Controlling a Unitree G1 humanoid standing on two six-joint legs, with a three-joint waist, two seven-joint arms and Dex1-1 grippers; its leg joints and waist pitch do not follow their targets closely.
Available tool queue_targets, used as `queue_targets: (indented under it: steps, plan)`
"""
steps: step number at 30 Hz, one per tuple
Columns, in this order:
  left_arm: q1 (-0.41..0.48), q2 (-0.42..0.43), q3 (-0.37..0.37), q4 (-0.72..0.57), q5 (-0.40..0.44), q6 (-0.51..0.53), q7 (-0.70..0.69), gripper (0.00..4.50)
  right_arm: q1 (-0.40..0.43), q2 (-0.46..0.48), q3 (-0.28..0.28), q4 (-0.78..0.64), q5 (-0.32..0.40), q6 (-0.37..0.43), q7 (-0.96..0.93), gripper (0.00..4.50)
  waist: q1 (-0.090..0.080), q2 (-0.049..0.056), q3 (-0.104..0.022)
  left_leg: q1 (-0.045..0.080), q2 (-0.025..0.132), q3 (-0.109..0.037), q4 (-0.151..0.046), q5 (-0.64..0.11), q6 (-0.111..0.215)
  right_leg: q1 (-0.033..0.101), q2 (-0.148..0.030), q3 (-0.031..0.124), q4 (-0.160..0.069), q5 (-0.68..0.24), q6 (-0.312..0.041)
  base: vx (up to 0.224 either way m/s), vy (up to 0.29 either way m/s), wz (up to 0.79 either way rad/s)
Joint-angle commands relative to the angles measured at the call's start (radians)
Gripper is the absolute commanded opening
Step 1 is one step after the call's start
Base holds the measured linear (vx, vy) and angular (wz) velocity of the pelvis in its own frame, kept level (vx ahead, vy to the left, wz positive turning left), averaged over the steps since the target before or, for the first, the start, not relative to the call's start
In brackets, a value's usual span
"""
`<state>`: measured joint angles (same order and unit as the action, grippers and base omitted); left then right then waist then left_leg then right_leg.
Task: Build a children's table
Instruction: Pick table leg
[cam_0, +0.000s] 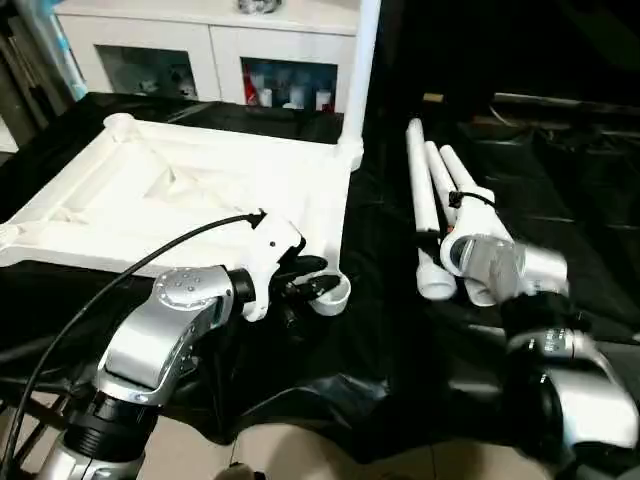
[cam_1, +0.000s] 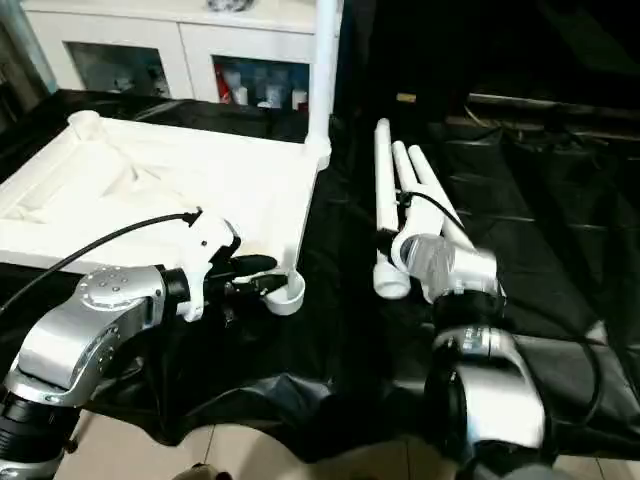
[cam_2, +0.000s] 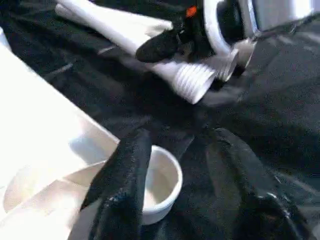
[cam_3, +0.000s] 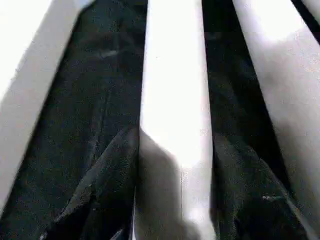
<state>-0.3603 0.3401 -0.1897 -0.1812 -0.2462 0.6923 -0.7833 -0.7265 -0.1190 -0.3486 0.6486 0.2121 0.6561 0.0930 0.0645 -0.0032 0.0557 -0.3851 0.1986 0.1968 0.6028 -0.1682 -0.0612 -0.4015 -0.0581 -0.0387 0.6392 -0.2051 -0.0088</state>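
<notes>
Upside-down tabletop (cam_0: 200, 190) lying on black sheet (cam_0: 380, 330) at left, ribbed underside up, one leg (cam_0: 358, 70) already standing in far right corner. Near right corner socket (cam_0: 333, 293) sitting at left gripper (cam_0: 305, 285); in left wrist view, one finger (cam_2: 122, 185) touching socket rim, other finger well apart over the sheet, so spread and gripping nothing.

Further right, three loose legs (cam_0: 435, 200) lying side by side on the sheet, flared ends nearest. Right gripper (cam_3: 175, 200) down over middle leg (cam_3: 175, 100), a black finger on each side of the tube; whether clamped yet, cannot tell.

Probably light, stiff hollow plastic throughout; smooth and round, so likely to roll or slip in a loose pinch. Best taken across the tube's width, near the middle for balance, or closer to the flared end for steering into a socket. Tabletop broad and rigid, likely to slide on the sheet unless braced at the corner.

No brand, label or readable writing anywhere.
</notes>
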Motion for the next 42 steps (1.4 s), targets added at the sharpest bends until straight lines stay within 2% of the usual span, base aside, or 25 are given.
queue_targets:
  steps: [1,2,5,6,10,11,13,15,16,18,19,20,21,22,23,25,27,32,37,39,42]
  plan:
    - [-0.015,-0.016,0.017,-0.015,-0.029,0.007,-0.006,2.42,0.033,0.02,-0.013,-0.108,0.045,-0.068,0.037,1.85,0.004,0.007,-0.074,0.023,0.021,-0.014,-0.062,-0.154,-0.037,0.048,-0.061,0.038,-0.072,-0.056,-0.179,0.0,0.0,0.0]
    - [-0.024,-0.042,0.032,-0.001,-0.028,-0.013,0.022,2.46,0.08,0.048,-0.006,-0.202,0.065,-0.125,0.07,1.85,0.003,0.005,-0.073,0.021,0.024,-0.014,-0.064,-0.161,-0.029,0.048,-0.063,0.039,-0.074,-0.059,-0.173,0.0,0.0,0.0]
    - [-0.048,-0.098,0.082,0.032,-0.045,-0.044,0.085,2.75,0.137,0.076,0.008,-0.306,0.082,-0.187,0.086,1.84,0.003,0.005,-0.072,0.021,0.024,-0.016,-0.065,-0.155,-0.02,0.048,-0.062,0.039,-0.076,-0.063,-0.171,0.0,0.0,0.0]
    - [-0.057,-0.115,0.101,0.039,-0.06,-0.049,0.098,2.85,0.155,0.084,0.011,-0.339,0.09,-0.203,0.094,1.84,0.002,0.001,-0.07,0.021,0.022,-0.014,-0.065,-0.16,-0.022,0.048,-0.061,0.04,-0.079,-0.082,-0.167,0.0,0.0,0.0]
    - [-0.093,-0.181,0.173,0.06,-0.126,-0.026,0.149,3.19,0.219,0.121,0.026,-0.469,0.153,-0.239,0.178,1.84,0.003,0.002,-0.07,0.02,0.022,-0.016,-0.066,-0.172,-0.013,0.047,-0.062,0.04,-0.082,-0.112,-0.155,0.0,0.0,0.0]
    - [-0.098,-0.201,0.185,0.066,-0.129,-0.067,0.165,3.28,0.237,0.129,0.031,-0.502,0.168,-0.25,0.196,1.84,0.003,0.001,-0.069,0.018,0.023,-0.017,-0.066,-0.168,-0.009,0.049,-0.063,0.04,-0.082,-0.109,-0.155,0.0,0.0,0.0]
    - [-0.105,-0.231,0.202,0.063,-0.136,-0.091,0.192,3.42,0.259,0.13,0.044,-0.541,0.181,-0.259,0.229,1.84,0.001,-0.005,-0.068,0.016,0.023,-0.017,-0.066,-0.164,0.001,0.049,-0.063,0.04,-0.085,-0.116,-0.152,0.0,0.0,0.0]
    - [-0.12,-0.25,0.217,0.067,-0.156,-0.063,0.204,3.51,0.274,0.134,0.05,-0.567,0.197,-0.266,0.254,1.84,0.003,-0.007,-0.069,0.016,0.023,-0.017,-0.066,-0.155,0.01,0.048,-0.063,0.04,-0.085,-0.122,-0.15,0.0,0.0,0.0]
    - [-0.142,-0.279,0.241,0.087,-0.167,-0.062,0.242,3.74,0.287,0.137,0.058,-0.598,0.227,-0.256,0.287,1.84,0.003,-0.005,-0.069,0.017,0.023,-0.016,-0.065,-0.156,0.01,0.046,-0.062,0.04,-0.085,-0.127,-0.149,0.0,0.0,0.0]
    - [-0.183,-0.328,0.284,0.129,-0.189,-0.076,0.301,3.8,0.313,0.136,0.084,-0.661,0.279,-0.229,0.348,1.84,0.005,-0.009,-0.067,0.016,0.023,-0.015,-0.064,-0.167,0.018,0.049,-0.063,0.04,-0.089,-0.139,-0.146,0.0,0.0,0.0]
    - [-0.185,-0.328,0.284,0.13,-0.189,-0.073,0.303,3.83,0.314,0.136,0.085,-0.662,0.28,-0.228,0.35,1.84,0.009,-0.008,-0.067,0.017,0.023,-0.017,-0.064,-0.164,0.02,0.049,-0.064,0.04,-0.09,-0.141,-0.142,0.0,0.0,0.0]
    - [-0.216,-0.332,0.294,0.149,-0.194,-0.009,0.332,3.89,0.329,0.127,0.111,-0.693,0.303,-0.214,0.396,1.84,0.008,-0.009,-0.067,0.015,0.023,-0.018,-0.065,-0.157,0.023,0.049,-0.062,0.039,-0.088,-0.136,-0.14,0.0,0.0,0.0]
    - [-0.229,-0.342,0.302,0.149,-0.225,0.013,0.322,4.16,0.338,0.121,0.126,-0.71,0.315,-0.203,0.423,1.84,0.008,-0.012,-0.068,0.013,0.023,-0.018,-0.064,-0.149,0.026,0.05,-0.063,0.038,-0.086,-0.128,-0.139,0.0,0.0,0.0]
    - [-0.238,-0.351,0.309,0.148,-0.251,0.025,0.314,4.25,0.343,0.115,0.139,-0.719,0.32,-0.195,0.441,1.84,0.009,-0.017,-0.067,0.015,0.023,-0.017,-0.065,-0.144,0.03,0.049,-0.064,0.038,-0.088,-0.131,-0.14,0.0,0.0,0.0]
    - [-0.254,-0.372,0.325,0.157,-0.29,0.039,0.324,4.25,0.354,0.105,0.157,-0.735,0.33,-0.183,0.464,1.84,0.013,-0.016,-0.069,0.013,0.023,-0.018,-0.063,-0.125,0.033,0.051,-0.066,0.038,-0.084,-0.118,-0.149,0.0,0.0,0.0]
    - [-0.256,-0.376,0.328,0.161,-0.293,0.041,0.328,4.44,0.355,0.103,0.159,-0.737,0.331,-0.181,0.468,1.84,0.016,-0.014,-0.07,0.012,0.023,-0.017,-0.061,-0.11,0.039,0.05,-0.065,0.039,-0.084,-0.092,-0.159,0.0,0.0,0.0]
    - [-0.277,-0.399,0.343,0.191,-0.318,0.05,0.347,4.5,0.367,0.086,0.188,-0.757,0.343,-0.158,0.502,1.84,0.022,-0.022,-0.07,0.012,0.024,-0.016,-0.06,-0.105,0.048,0.052,-0.066,0.038,-0.084,-0.088,-0.163,0.0,0.0,0.0]
    - [-0.289,-0.446,0.374,0.185,-0.393,0.087,0.361,4.5,0.38,0.06,0.226,-0.768,0.346,-0.145,0.534,1.84,0.03,-0.025,-0.068,0.012,0.026,-0.016,-0.061,-0.106,0.042,0.051,-0.069,0.038,-0.085,-0.101,-0.162,0.0,0.0,0.0]
    - [-0.287,-0.448,0.368,0.192,-0.396,0.098,0.381,4.5,0.391,0.029,0.27,-0.78,0.326,-0.14,0.559,1.84,0.032,-0.027,-0.068,0.013,0.027,-0.018,-0.062,-0.107,0.039,0.051,-0.068,0.038,-0.087,-0.106,-0.145,0.0,0.0,0.0]
    - [-0.294,-0.453,0.379,0.206,-0.392,0.099,0.418,4.22,0.39,0.004,0.313,-0.766,0.267,-0.155,0.544,1.84,0.031,-0.03,-0.067,0.012,0.027,-0.018,-0.063,-0.11,0.03,0.051,-0.069,0.038,-0.088,-0.113,-0.141,0.0,0.0,0.0]
    - [-0.299,-0.459,0.389,0.215,-0.39,0.1,0.448,3.96,0.387,-0.005,0.331,-0.754,0.238,-0.161,0.53,1.84,0.03,-0.032,-0.066,0.013,0.027,-0.018,-0.063,-0.115,0.02,0.051,-0.069,0.039,-0.088,-0.116,-0.14,0.0,0.0,0.0]
